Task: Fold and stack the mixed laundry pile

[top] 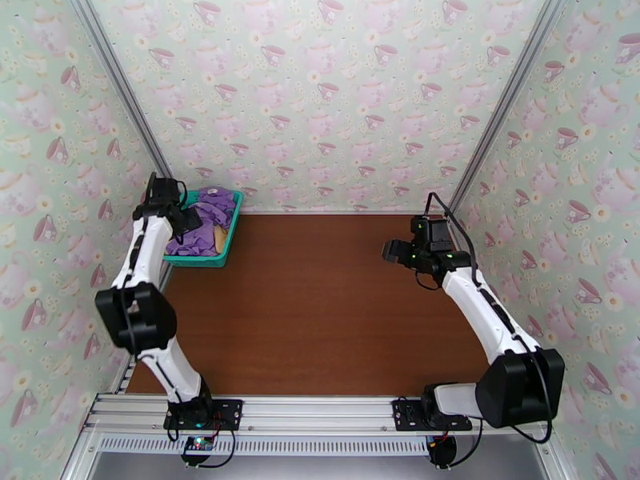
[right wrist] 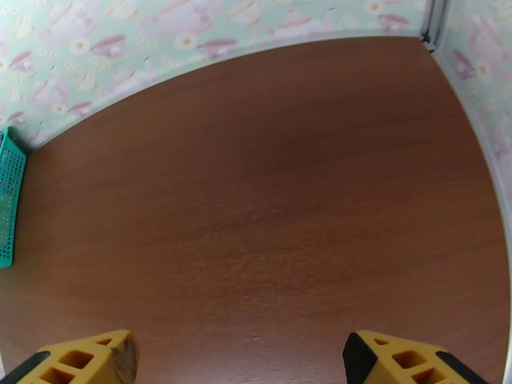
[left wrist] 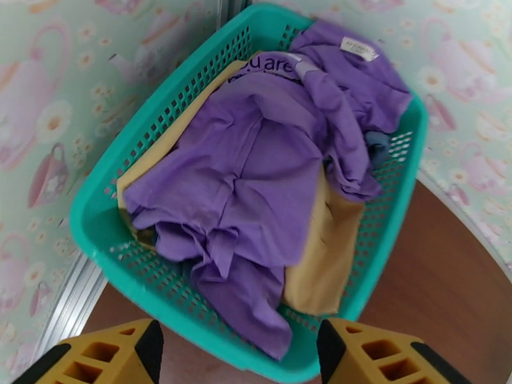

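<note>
Laundry pile (left wrist: 269,187): 3 garments, all bunched in 1 teal mesh basket (left wrist: 96,228), none folded or stacked.
- 1 purple shirt (left wrist: 256,155) on top, crumpled, covering most of the pile. In the left wrist view its hem hangs down inside the basket rim at 6 o'clock. It has 1 white label (left wrist: 358,49) at 1 o'clock and dark print by the collar at 12.
- 1 mustard garment (left wrist: 323,251) under the purple, showing at 5 o'clock and as a strip along the 10 o'clock side.
- 1 grey-blue garment (left wrist: 379,147): just a sliver at 3 o'clock against the basket wall, the rest buried.

In the top view the basket sits at 10 o'clock on the brown table (top: 320,314), tucked into the far-left corner close to the teacup-papered walls (top: 336,98).

Left gripper (left wrist: 240,356): hangs above the near side of the basket, looking down on the pile. Its 2 yellow fingers (left wrist: 109,356) are spread wide with nothing between them, and I see no contact with the cloth.

Right gripper (right wrist: 240,360): 2 yellow fingers, also wide apart and empty, over bare tabletop. In the top view it sits at 3 o'clock on the table, well apart from the basket. In its wrist view 1 teal basket edge shows at 9 o'clock.
</note>
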